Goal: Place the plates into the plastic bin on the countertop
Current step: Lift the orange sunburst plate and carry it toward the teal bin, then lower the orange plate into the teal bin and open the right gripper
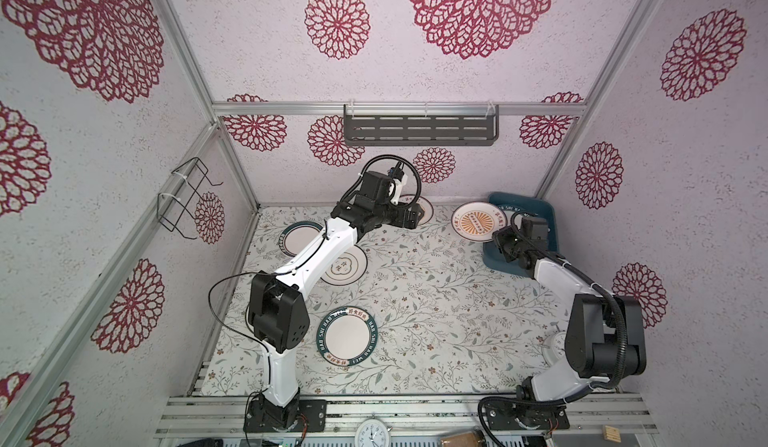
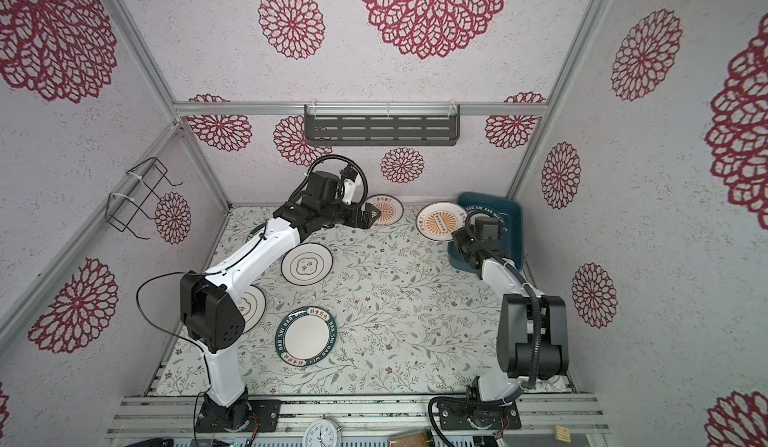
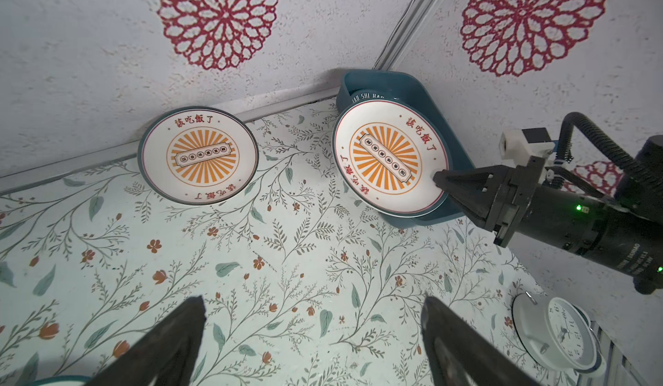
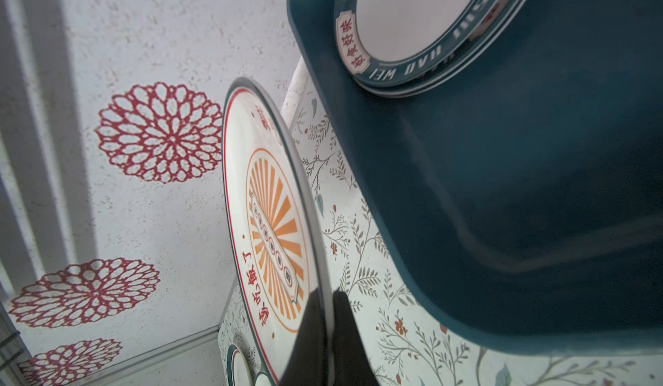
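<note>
floral-print white countertop (image 1: pixel 436 299): right gripper (image 4: pixel 324 296) pinches the rim of a tilted round white orange-sunburst plate (image 1: pixel 473 221), just beside the dark teal plastic bin (image 3: pixel 405 82) at the far right corner. left gripper (image 3: pixel 312 305) fingers wide, empty.

The far-right sunburst plate (image 3: pixel 389 161) is seen as glazed white ceramic, smooth and glossy. The plastic bin (image 4: pixel 520 186) is moulded in smooth teal plastic with a dull satin sheen. The tabletop (image 1: pixel 436 299) is covered by a matt printed sheet. The walls (image 1: pixel 270 50) are finished rough and grainy. The slotted shelf (image 1: pixel 419 131) is made of matt grey metal, and the frame rails (image 1: pixel 291 108) of pale brushed metal.
</note>
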`<state>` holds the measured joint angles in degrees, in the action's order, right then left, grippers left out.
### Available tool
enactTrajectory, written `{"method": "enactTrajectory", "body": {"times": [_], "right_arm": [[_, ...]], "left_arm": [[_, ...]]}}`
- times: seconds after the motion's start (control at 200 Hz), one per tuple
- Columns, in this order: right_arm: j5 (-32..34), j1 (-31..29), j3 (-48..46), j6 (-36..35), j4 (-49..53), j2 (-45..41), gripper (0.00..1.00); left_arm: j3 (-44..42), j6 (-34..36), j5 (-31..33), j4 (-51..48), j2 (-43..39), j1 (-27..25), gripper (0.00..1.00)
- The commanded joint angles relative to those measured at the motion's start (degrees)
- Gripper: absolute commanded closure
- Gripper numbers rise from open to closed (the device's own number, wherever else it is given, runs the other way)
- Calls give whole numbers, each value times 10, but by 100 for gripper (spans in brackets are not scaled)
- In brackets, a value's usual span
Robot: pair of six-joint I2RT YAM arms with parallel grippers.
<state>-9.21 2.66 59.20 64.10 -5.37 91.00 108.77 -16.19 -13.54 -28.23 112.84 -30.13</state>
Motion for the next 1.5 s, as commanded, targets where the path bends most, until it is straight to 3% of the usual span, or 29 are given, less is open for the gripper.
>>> {"method": "enactTrajectory", "body": {"times": [0.0,0.305,0.49,1.051,1.406,1.491], "right_arm": [[-3,36,7,6,-60,-15,100],[-6,108,42,31,-96,56,100],[4,120,95,35,-88,124,100],[34,128,233,35,-72,274,100],[5,127,265,16,-19,288,64],[8,125,259,6,-5,272,48]], "left_arm": [[28,19,-12,-4,31,0,3],[114,33,18,-14,100,0,3],[150,54,83,-43,129,2,3],[144,49,147,-46,136,18,3],[134,37,147,-43,132,19,3],[121,34,146,-38,122,18,3]]}}
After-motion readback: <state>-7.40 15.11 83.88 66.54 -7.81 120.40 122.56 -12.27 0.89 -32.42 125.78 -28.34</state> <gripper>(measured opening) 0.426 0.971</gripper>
